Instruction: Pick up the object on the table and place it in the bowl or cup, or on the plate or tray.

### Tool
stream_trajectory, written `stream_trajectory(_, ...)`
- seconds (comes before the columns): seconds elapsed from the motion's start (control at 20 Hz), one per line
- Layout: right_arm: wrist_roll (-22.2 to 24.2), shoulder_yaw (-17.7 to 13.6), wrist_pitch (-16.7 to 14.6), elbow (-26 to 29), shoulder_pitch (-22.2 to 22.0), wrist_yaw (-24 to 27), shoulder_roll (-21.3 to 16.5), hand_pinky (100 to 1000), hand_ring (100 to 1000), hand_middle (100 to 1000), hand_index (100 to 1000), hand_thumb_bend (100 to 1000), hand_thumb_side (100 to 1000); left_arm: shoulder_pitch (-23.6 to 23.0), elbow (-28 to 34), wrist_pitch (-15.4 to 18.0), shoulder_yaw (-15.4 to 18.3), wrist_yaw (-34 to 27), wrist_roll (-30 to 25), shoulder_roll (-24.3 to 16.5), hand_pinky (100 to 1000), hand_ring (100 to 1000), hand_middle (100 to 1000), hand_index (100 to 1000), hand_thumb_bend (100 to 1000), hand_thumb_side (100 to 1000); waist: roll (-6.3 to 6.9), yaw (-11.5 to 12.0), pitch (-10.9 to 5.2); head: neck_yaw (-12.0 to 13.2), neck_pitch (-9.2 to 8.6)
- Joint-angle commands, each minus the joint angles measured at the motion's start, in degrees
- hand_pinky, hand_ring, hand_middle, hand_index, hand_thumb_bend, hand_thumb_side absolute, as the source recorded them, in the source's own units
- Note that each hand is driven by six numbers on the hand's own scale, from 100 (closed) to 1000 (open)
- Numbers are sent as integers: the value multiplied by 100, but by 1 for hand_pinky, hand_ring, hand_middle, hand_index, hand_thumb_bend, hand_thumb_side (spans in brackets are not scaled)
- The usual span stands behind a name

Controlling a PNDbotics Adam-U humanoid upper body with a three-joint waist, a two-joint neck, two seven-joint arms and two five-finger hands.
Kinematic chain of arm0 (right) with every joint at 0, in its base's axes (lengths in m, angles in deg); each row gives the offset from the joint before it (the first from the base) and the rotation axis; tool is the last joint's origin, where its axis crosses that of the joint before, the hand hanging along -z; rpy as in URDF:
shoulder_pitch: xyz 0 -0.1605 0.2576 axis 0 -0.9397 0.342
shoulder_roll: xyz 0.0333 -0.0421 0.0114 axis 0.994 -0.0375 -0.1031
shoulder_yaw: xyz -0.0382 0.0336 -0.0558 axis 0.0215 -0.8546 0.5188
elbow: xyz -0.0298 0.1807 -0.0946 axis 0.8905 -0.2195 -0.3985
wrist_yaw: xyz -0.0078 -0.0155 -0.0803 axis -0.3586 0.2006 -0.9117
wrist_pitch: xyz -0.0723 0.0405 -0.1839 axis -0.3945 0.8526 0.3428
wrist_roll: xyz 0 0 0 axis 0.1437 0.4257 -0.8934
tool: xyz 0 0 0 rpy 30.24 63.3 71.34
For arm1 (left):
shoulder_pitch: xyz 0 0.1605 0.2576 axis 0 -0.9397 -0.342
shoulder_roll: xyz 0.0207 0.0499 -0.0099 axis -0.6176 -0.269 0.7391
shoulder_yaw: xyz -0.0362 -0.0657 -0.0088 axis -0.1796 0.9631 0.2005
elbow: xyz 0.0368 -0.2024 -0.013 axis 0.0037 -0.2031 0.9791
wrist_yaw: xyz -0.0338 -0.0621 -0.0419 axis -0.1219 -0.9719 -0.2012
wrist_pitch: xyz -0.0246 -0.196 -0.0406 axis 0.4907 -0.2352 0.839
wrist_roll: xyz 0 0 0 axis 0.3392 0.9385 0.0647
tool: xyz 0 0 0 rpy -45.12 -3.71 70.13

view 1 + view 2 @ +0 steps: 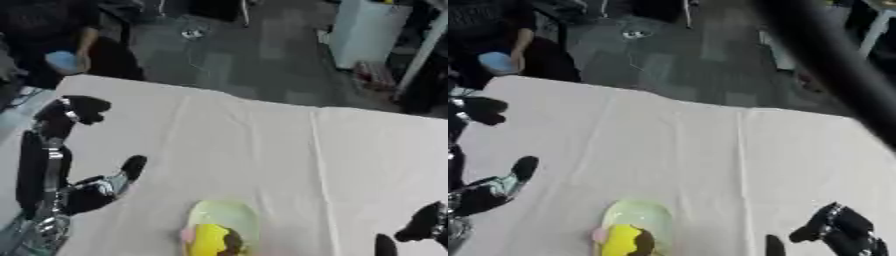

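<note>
A pale green plate [229, 216] lies near the front edge of the table, with a yellow object [208, 240] on its near side that has a dark patch on its right and a bit of pink at its left. My left hand [103, 187] hovers over the table to the left of the plate, fingers curved and apart, holding nothing. My right hand [837, 231] shows at the lower right corner with relaxed fingers, well to the right of the plate.
The white cloth-covered table [289, 150] stretches back to its far edge. Beyond it a person holds a blue object [63, 61] at the far left. White furniture [367, 30] stands on the dark floor at the back right.
</note>
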Motion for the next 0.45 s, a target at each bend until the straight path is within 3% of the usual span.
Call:
stream_trajectory(0.05,-1713,125,-1727,79,-10,-171,74,347,329,267,384,329,561,23,78,107,-25,-56,14,-16,435,507,585,698,490,799,23,-3,-17,-84,-86)
stream_trajectory(0.2,-1713,178,-1727,79,2,-191,59,348,329,267,384,316,580,-56,78,79,-134,-66,-49,24,431,504,584,698,492,800,31,-32,-12,-139,-5)
stream_trajectory(0.45,-1713,156,-1727,79,27,-126,11,349,329,269,387,338,564,-134,78,42,-246,-79,-118,80,424,500,584,701,495,802,47,-70,-9,-462,145)
